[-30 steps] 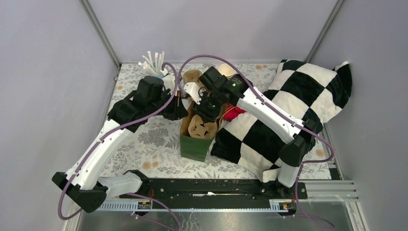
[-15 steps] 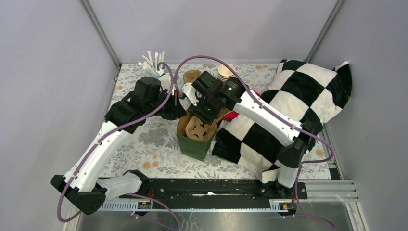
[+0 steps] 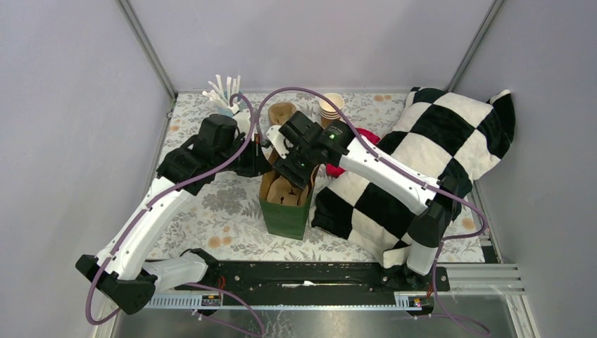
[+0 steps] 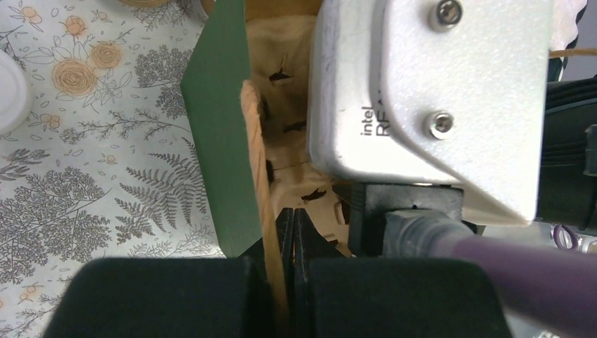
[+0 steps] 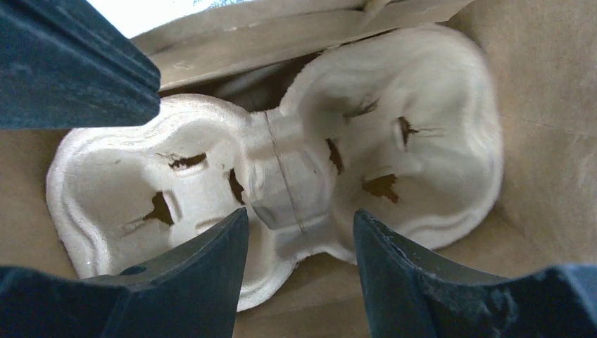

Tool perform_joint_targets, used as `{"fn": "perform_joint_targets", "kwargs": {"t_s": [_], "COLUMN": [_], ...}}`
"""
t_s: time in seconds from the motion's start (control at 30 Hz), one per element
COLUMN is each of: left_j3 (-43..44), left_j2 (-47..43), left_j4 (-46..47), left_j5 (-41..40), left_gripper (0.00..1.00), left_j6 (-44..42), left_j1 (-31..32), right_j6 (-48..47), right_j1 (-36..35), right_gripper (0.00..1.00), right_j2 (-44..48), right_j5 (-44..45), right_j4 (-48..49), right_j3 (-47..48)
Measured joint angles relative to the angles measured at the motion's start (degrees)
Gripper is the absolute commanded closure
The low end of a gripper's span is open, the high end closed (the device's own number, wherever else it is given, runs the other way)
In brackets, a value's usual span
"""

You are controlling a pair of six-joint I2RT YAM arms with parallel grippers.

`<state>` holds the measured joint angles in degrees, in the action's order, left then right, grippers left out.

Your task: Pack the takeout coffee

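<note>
Gaping over the green bag, right pincer frames a pale carrier.

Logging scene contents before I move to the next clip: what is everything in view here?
paper bag: one, green outside, brown inside, table centre
cup carriers: two, pale pulp, one inside paper bag, one on table behind it
paper cups: one stack, brown, back of table
pillow: one, black-and-white checked, right
red item: one, beside pillow, mostly hidden
white sticks: bunch, back left
white round object: one, cut off, near paper bag
tablecloth: one, floral grey
left gripper: jaws shut on paper bag wall
right gripper: jaws open above cup carrier
</note>
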<state>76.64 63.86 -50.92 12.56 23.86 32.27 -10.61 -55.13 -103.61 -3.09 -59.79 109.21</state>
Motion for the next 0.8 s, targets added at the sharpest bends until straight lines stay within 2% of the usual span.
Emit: {"fn": "perform_joint_targets", "kwargs": {"t_s": [0.3,0.6,0.73,0.8], "left_j3": [-0.3,-0.3,-0.3,-0.1], "left_j2": [-0.2,-0.4,-0.4,-0.3], "left_j4": [0.5,1.7,1.7,1.5], "left_j5": [0.4,0.4,0.3,0.1], "left_gripper": [1.00,1.00,0.92,0.88], "left_j6": [-0.1,-1.1,-1.2,-1.1], "left_j1": [0.1,0.9,1.1,1.1], "right_j6": [1.0,2.9,5.4,6.8], "right_j1": [-0.3,-0.8,-1.2,-1.4], "right_gripper": [0.36,0.28,0.25,0.17], "right_j2": [2.1,5.0,7.7,9.2], "right_j5": [0.0,2.3,4.0,4.2], "right_j4": [4.8,6.8,9.0,10.3], "right_j3": [-4.3,-6.6,-6.9,-6.9]}}
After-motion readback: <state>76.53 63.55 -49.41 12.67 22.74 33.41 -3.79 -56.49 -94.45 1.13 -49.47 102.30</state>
